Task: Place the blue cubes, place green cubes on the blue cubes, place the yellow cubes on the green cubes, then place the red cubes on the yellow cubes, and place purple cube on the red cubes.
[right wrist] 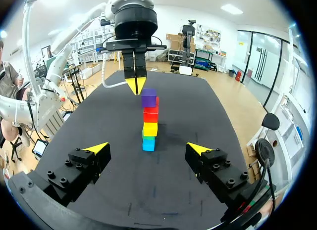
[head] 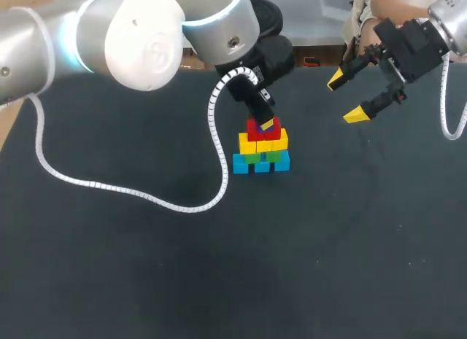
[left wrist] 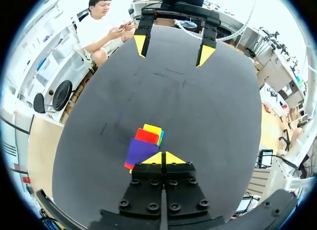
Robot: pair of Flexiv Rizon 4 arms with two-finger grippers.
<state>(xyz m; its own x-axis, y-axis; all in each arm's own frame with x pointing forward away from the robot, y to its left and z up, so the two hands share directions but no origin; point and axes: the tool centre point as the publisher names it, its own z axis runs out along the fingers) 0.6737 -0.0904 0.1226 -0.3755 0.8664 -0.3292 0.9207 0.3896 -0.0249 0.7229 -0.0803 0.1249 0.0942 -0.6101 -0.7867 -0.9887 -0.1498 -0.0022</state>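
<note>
**Purple cube tops the stack**

L claw [left wrist: 163,159] is pressed together, empty, right by the purple cube [left wrist: 140,151], which caps the stack [head: 261,146] mid-bench [head: 146,266]. Cubes prob. light, stiff, slick; pinch opposite flat sides. R claw [head: 346,98] is spread, well apart. R wrist view shows every layer side-on; head view mostly hides the purple cube.

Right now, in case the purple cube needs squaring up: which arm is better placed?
Left. The left gripper, shut, is right beside the purple cube atop the stack, while the right gripper hangs open, well off to the side.
</note>
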